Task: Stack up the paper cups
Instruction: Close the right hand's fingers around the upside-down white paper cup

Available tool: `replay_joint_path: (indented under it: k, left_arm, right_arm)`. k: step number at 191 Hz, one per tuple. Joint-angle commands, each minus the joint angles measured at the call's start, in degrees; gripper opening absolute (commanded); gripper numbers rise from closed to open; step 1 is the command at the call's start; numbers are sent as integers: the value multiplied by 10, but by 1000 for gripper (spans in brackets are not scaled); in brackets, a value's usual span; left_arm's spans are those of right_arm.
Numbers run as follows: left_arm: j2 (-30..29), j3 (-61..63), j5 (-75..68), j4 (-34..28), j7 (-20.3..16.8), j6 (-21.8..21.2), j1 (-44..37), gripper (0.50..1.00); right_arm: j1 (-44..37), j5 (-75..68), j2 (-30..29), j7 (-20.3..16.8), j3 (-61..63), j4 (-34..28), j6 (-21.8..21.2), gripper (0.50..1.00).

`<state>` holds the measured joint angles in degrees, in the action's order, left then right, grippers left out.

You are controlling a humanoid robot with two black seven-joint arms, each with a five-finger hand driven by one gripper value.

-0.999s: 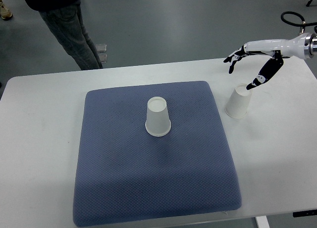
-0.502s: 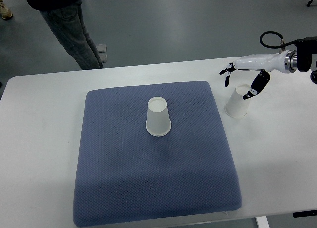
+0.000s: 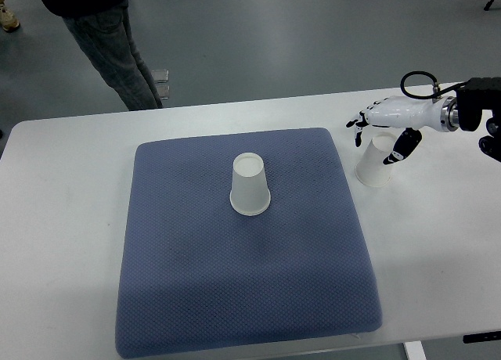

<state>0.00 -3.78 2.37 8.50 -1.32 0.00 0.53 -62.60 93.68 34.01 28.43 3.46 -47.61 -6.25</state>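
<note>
The right hand is reaching in from the right edge and hovering over the top of the right cup; its fingers are spreading loosely and curling downward past the cup's left side, while the thumb is hanging down on the cup's right side, just beside its upper wall; whether the thumb is touching the paper cannot be told, and the hand is not closing on anything; the cup between thumb and fingers is standing upside down on the bare table, tilting a little in this steep view, just beside the right edge of the mat; the mid cup is standing well to the left of the fingers, also upside down with its flat base showing on top, near the middle of the mat's far half, apart from the hand and from the other cup; the mat is lying flat and covering most of the table's middle; beyond the fingers and far to their left, past the table's far edge, a person is standing on the grey floor, only legs and a dark top showing; the left hand is not appearing anywhere in the view.
</note>
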Motion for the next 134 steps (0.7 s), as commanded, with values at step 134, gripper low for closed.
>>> replay_joint_path:
  k: [134]
  left_arm:
    - [0,0,0,-1,0,0,0,1000]
  right_arm:
    - [63,-3,-51,2,-1,78,77,905]
